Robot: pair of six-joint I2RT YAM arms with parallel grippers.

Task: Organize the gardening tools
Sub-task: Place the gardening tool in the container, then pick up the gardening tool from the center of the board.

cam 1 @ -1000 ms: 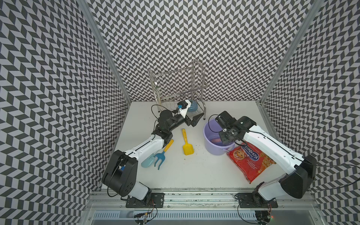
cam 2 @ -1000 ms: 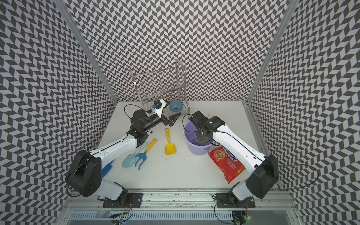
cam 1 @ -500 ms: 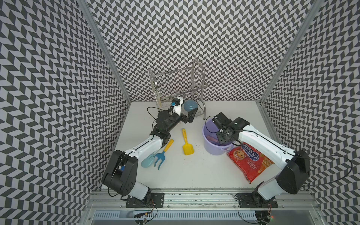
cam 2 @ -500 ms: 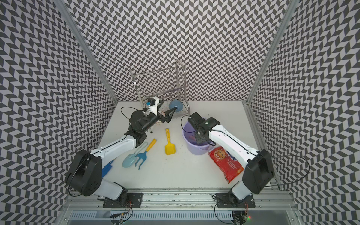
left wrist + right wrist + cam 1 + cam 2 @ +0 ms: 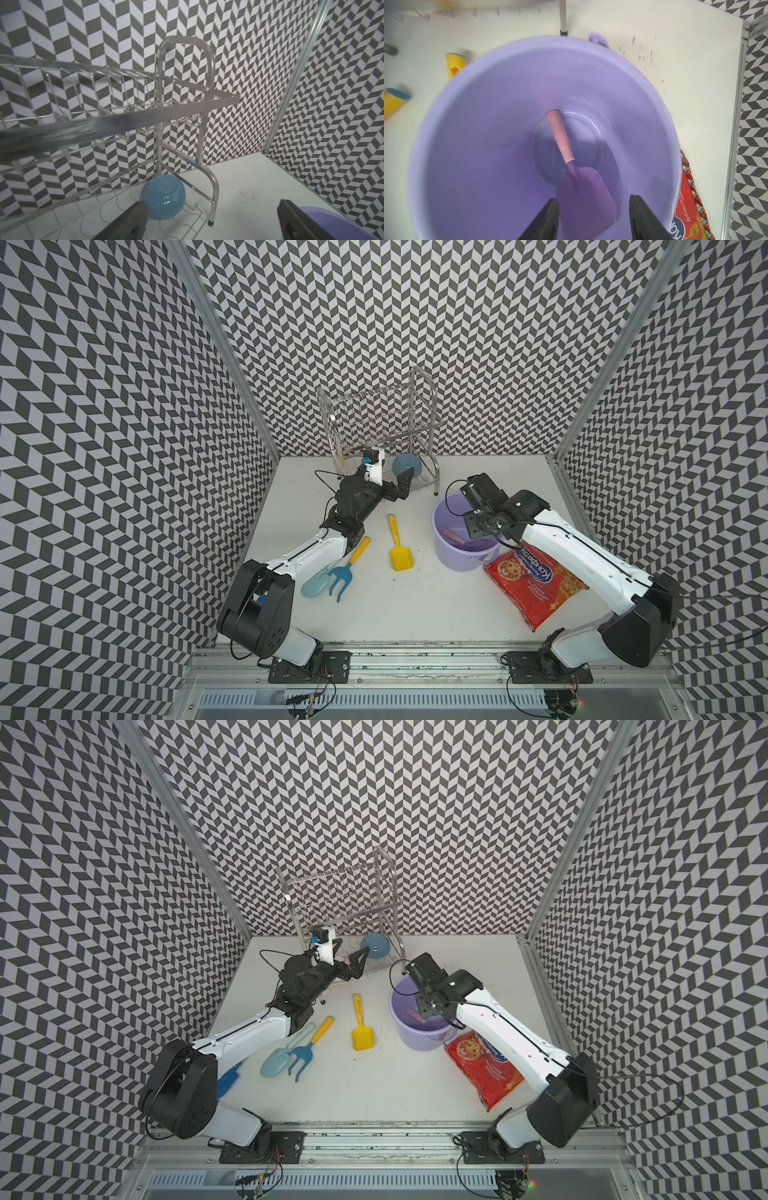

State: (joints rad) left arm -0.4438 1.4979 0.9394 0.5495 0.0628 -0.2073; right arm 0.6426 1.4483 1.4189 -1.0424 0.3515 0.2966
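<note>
I count four of my gardening tools. One purple scoop point(image 5: 583, 193) lies inside the bucket, and three lie on the table point(image 5: 415, 614) left of it: one yellow scoop point(image 5: 400, 549), one blue fork point(image 5: 345, 572) and one pale-blue trowel point(image 5: 315, 585). There is one lavender bucket point(image 5: 446, 560). One blue bowl point(image 5: 406, 465) sits in the one wire rack point(image 5: 374, 423) at the far side. One red snack bag point(image 5: 536, 580) lies right of the bucket. One more blue thing point(image 5: 227, 1080) shows at the near left; I cannot tell what kind.

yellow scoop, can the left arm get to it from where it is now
Probably yes. The yellow scoop lies flat on open table with nothing on it, and the left gripper hangs open by the dish rack just beyond its handle end.
</note>
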